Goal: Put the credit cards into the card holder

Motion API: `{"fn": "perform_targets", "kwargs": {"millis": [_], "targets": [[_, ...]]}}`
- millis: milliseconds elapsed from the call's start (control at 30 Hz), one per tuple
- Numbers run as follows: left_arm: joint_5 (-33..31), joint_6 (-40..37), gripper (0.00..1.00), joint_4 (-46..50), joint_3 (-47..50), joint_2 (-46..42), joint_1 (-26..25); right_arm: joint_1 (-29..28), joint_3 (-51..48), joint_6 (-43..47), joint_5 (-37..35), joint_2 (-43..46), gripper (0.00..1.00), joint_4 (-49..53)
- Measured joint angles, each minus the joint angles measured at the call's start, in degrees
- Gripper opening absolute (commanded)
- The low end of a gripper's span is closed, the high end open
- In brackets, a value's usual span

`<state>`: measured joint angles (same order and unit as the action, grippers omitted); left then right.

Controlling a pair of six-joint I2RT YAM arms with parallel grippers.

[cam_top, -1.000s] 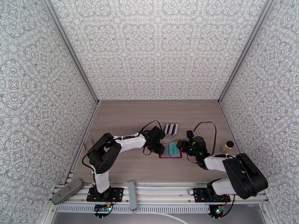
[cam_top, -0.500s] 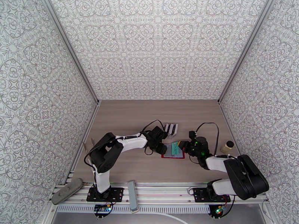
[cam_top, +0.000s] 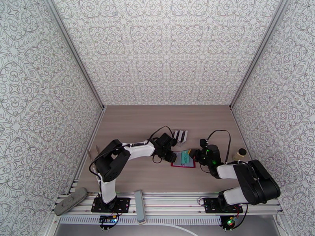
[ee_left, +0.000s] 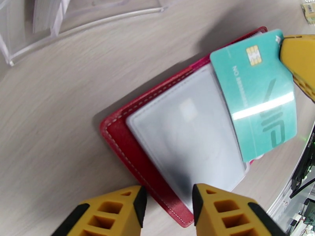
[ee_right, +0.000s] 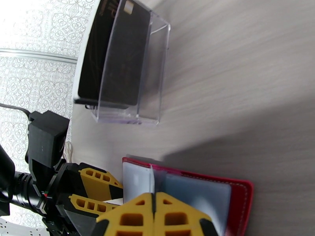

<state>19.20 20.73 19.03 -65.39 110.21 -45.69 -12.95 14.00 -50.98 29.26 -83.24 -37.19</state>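
While the red holder (ee_left: 118, 132) lies open and flat on the table (ee_left: 47, 115), pale clear pocket up, a teal card (ee_left: 256, 99) slants over its far end. The right gripper (ee_right: 153, 203) pinches that card's edge, jaws pressed together. The left gripper (ee_left: 167, 201) hovers half-spread at the holder's near edge; contact unclear.

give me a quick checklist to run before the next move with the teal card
1. right tool shut on teal card: ok
2. card holder open, pockets up: ok
3. left tool pinning card holder: cannot tell, jaws apart astride its near edge
4. teal card's edge inside a pocket: cannot tell
5. clear stand with black cards apart from card holder: ok
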Motion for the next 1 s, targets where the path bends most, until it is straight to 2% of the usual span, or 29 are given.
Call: {"fn": "perform_targets", "kwargs": {"millis": [267,567,1000], "targets": [[0.31,0.02,0.38,-0.61,0.24,0.09,0.11,0.33,-0.02,0.0,0.44,0.15,0.0,-0.13],[0.5,0.26,0.38,-1.03,0.31,0.15,0.11,0.33,-0.96,-0.85,2.05,-4.15,0.0,-5.11],[1.77,2.86,0.38,-3.69,1.95,-0.13,0.83,0.33,-2.03,-1.75,2.49,-4.2,0.0,-6.56]]}}
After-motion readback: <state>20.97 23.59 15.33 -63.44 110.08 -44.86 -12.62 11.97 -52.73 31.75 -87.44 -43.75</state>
